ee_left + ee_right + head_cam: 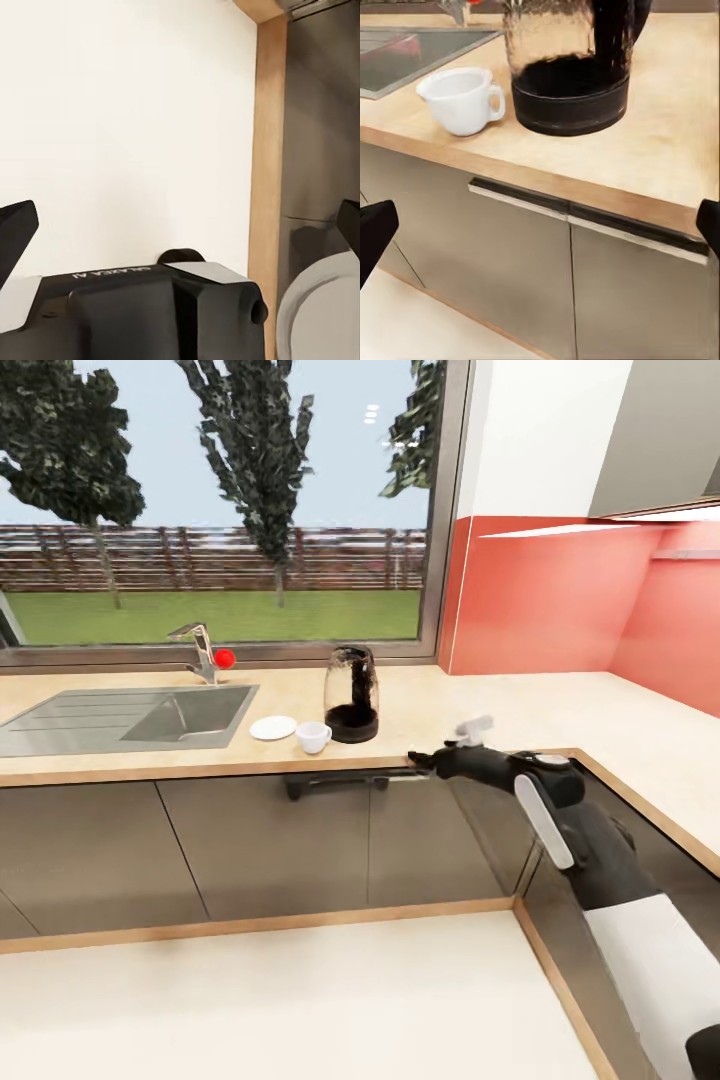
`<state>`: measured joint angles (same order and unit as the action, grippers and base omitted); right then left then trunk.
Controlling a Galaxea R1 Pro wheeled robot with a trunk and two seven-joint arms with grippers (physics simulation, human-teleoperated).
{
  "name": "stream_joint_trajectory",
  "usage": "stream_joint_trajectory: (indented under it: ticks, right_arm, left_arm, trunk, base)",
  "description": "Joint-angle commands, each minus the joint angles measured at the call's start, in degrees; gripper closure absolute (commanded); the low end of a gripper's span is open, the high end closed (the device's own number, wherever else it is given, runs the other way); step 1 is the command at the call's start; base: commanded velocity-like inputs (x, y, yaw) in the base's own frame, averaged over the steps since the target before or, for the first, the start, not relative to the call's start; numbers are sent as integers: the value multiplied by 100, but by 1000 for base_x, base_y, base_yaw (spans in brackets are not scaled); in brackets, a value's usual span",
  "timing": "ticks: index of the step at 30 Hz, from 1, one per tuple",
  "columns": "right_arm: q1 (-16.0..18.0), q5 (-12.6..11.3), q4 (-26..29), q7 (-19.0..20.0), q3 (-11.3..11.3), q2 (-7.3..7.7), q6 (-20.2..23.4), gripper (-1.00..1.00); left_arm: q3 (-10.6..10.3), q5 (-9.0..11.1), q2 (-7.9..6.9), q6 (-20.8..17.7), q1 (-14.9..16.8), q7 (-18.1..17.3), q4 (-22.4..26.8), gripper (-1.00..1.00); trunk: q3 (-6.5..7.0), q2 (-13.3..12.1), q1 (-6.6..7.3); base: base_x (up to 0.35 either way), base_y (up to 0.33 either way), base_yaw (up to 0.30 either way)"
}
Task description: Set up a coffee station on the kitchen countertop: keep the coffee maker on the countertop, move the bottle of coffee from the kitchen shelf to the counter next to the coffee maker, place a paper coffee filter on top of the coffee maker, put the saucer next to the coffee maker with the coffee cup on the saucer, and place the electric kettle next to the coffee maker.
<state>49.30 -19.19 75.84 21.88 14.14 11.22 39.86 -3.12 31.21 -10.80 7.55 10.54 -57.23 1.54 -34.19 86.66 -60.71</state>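
one glass electric kettle (351, 695) (nothing visible inside) beside empty coffee cup (313, 737); right hand (418, 762) wide, left hand's spread unclear

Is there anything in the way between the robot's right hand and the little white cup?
Nothing visible blocks it. The right gripper hangs open in front of the countertop's edge; the coffee cup stands on top near that edge, beside the electric kettle.

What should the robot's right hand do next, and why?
Probably reach forward and up toward the cup. The right gripper hangs open at the countertop edge, holding nothing, and the cup stands on the wood beside the saucer, not on it, close to the kettle.
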Motion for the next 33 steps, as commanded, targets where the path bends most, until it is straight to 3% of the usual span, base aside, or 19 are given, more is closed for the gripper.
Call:
stream_joint_trajectory:
  ticks: [1, 5, 11, 19, 21, 22, 33]
  right_arm:
    - [242, 71, -63, -1, -16, 42, 140, -100]
    - [1004, 442, -251, 7, -48, 246, 332, -100]
    - [1196, 517, -279, 25, -47, 539, 359, -100]
    - [1205, 514, -293, 40, -30, 591, 460, -100]
    - [1205, 514, -300, 38, -32, 591, 716, -100]
    - [1205, 513, -304, 36, -34, 587, 1099, -100]
    - [1205, 511, -315, 35, -19, 583, 1237, -100]
  left_arm:
    - [-16, 17, -1, 50, 3, -5, -4, -100]
    - [10, 17, -1, 47, 7, -2, -7, -100]
    - [13, 17, -1, 45, 6, -4, -4, -100]
    - [14, 21, -1, 45, 4, -5, -4, -100]
    - [14, 19, -1, 45, 2, -6, -4, -100]
    - [14, 20, -1, 45, 6, -7, -4, -100]
    - [14, 21, -1, 45, 3, -7, -4, -100]
  trunk:
    - [-6, 3, 0]
    - [-6, 3, 0]
    - [-6, 3, 0]
    - [-6, 3, 0]
    - [-6, 3, 0]
    - [-6, 3, 0]
    - [-6, 3, 0]
  base:
    - [0, 0, 0]
    - [0, 0, 0]
    - [126, -108, 0]
    - [250, -201, 0]
    - [258, -201, 0]
    - [259, -199, 0]
    - [259, -199, 0]
